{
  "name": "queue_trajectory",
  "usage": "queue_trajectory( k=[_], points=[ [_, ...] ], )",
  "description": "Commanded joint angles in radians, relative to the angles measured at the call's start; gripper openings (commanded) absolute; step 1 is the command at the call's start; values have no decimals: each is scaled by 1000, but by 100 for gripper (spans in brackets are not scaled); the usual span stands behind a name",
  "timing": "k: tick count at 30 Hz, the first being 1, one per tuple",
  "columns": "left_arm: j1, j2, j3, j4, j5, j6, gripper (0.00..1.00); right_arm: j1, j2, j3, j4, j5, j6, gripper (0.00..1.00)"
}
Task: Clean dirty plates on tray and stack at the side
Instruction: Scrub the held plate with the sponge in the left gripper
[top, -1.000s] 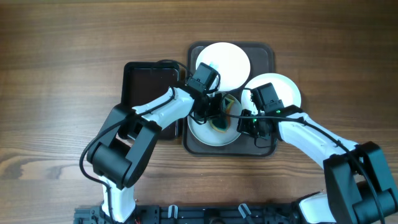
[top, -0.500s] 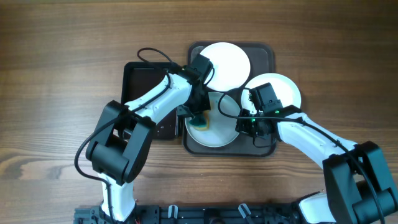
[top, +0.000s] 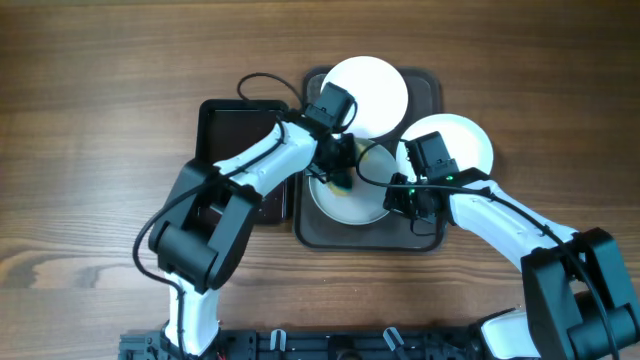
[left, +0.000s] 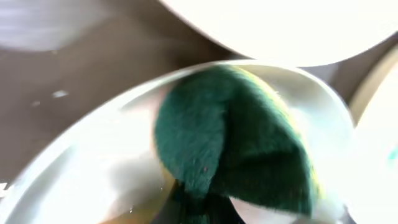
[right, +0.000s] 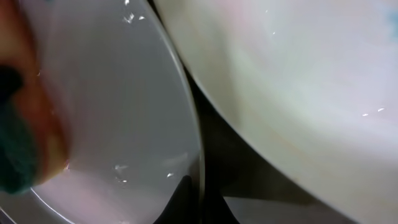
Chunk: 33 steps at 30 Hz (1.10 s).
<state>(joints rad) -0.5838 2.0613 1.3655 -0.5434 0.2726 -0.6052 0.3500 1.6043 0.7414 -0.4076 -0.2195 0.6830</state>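
Observation:
The dark brown tray (top: 427, 86) holds three plates. The front plate (top: 358, 207) lies under both grippers. My left gripper (top: 341, 172) is shut on a dark green sponge (left: 231, 144) with a yellow side and presses it on this plate's far part (left: 81, 168). My right gripper (top: 402, 199) is shut on the front plate's right rim (right: 198, 163); the sponge shows at the left edge of the right wrist view (right: 11, 155). A clean-looking white plate (top: 368, 92) lies at the tray's back. A third plate (top: 458, 142) leans over the tray's right rim.
A smaller glossy black tray (top: 240, 140) lies against the brown tray's left side, partly under my left arm. Bare wooden table (top: 100, 120) surrounds both trays.
My left gripper has swept the sponge from the plate's middle to its left side, then back up towards its far part. The right gripper has stayed on the rim.

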Motion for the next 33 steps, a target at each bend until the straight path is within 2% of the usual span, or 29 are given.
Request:
queue_trajectory(
  k=[1, 8, 15, 19, 25, 33],
  points=[
    [-72, 96, -8, 69, 183, -9, 4, 13, 20, -6, -5, 11, -29, 4],
    [-102, 99, -8, 156, 323, -8, 4, 13, 20, -6, -9, 11, -63, 4],
    [-93, 99, -8, 160, 302, -1, 4, 13, 20, -6, -24, 11, -81, 4],
    [-63, 99, -8, 129, 164, -1, 4, 13, 20, -6, -30, 11, -81, 4],
    [27, 91, -8, -26, -121, -2, 4, 13, 20, -6, -41, 11, -81, 4],
    [82, 37, -8, -179, -330, -2, 4, 13, 20, -6, -42, 14, -82, 4]
  ],
)
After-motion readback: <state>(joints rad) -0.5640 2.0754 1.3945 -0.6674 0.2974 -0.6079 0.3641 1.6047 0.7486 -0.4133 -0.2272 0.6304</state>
